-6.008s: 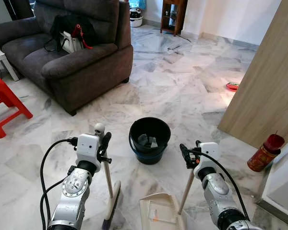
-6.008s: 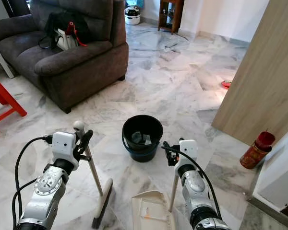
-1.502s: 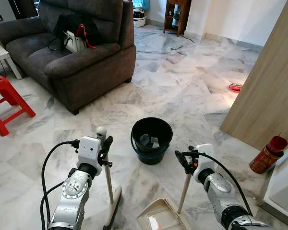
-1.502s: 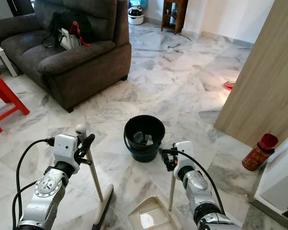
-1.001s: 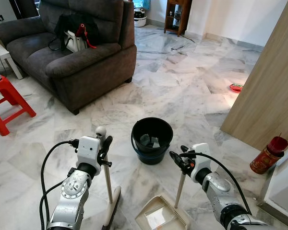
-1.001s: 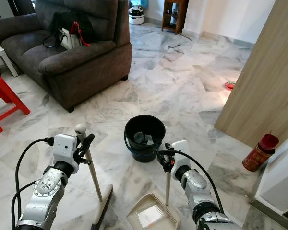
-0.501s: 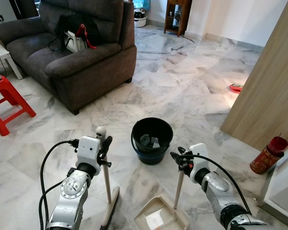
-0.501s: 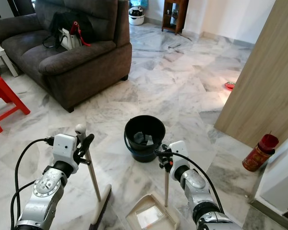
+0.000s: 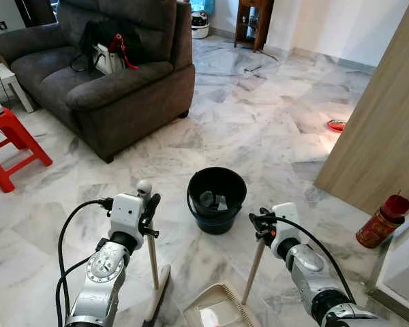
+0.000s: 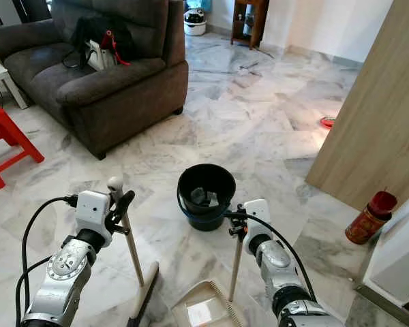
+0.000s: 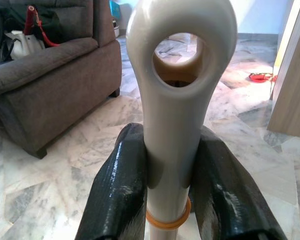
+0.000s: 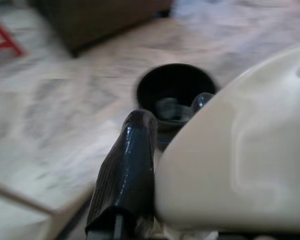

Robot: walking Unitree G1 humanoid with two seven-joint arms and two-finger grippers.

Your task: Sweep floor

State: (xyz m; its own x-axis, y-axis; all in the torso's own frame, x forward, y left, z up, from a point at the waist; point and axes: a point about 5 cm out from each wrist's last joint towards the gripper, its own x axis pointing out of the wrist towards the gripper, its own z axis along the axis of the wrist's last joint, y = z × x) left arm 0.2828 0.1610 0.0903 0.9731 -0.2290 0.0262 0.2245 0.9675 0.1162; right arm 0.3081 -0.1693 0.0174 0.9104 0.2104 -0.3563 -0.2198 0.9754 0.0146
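Observation:
My left gripper is shut on the upright cream broom handle, just below its looped top; both black fingers press on it. The broom head rests on the marble floor. My right gripper is shut on the top of the dustpan handle, which leans left down to the cream dustpan at the frame's lower edge. A black bucket with scraps inside stands just ahead, between the two grippers, and also shows past my right finger.
A dark grey sofa with a black bag stands at the far left, beside a red stool. A wooden panel and a red canister are on the right. Open marble floor lies beyond the bucket.
The right gripper swung the dustpan handle left toward the bucket, then eased back right; the handle now leans and the pan sits further left and lower. The broom arm stayed put.

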